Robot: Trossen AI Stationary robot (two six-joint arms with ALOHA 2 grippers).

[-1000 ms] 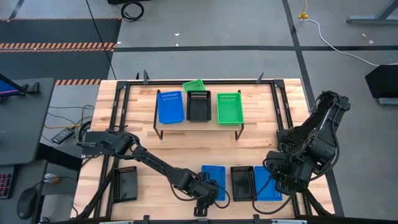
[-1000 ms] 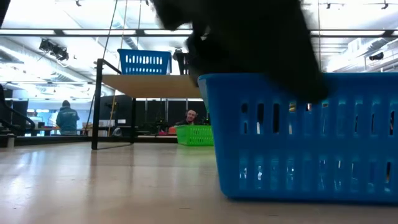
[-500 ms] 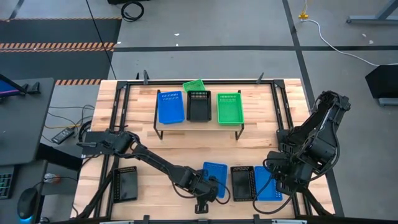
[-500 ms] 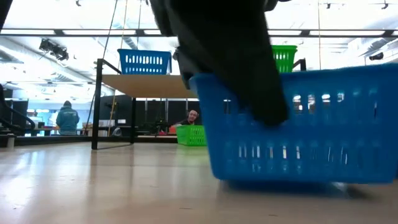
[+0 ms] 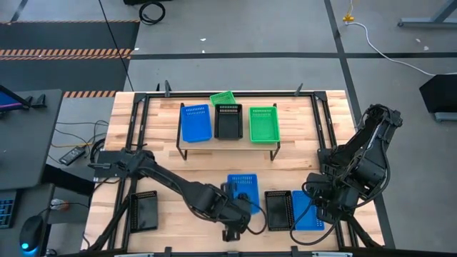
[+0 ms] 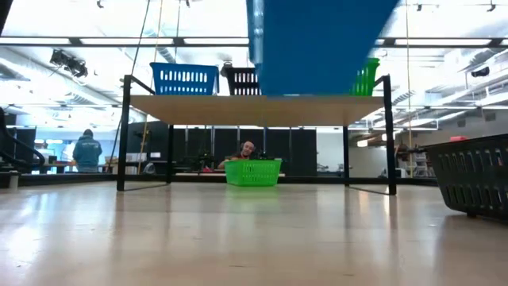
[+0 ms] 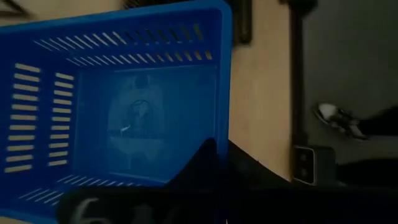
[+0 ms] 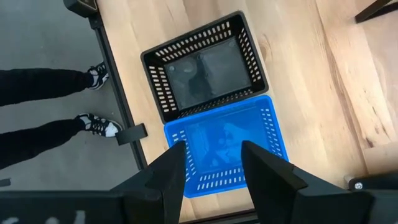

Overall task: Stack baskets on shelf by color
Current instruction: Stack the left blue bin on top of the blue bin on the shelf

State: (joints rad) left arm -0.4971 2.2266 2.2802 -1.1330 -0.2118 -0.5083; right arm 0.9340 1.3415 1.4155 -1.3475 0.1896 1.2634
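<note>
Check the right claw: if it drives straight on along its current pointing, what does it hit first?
Likely the blue basket on the table below the open right claw; its wrist view centres on it, with the black basket just beyond. Depth is unclear.

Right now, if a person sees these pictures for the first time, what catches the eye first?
First, the blue basket raised off the table's near side, the left gripper shut on its rim. Next, the shelf at the far side, carrying a blue, a black and a green basket in a row. The right gripper hangs open over a black basket and another blue one.
</note>
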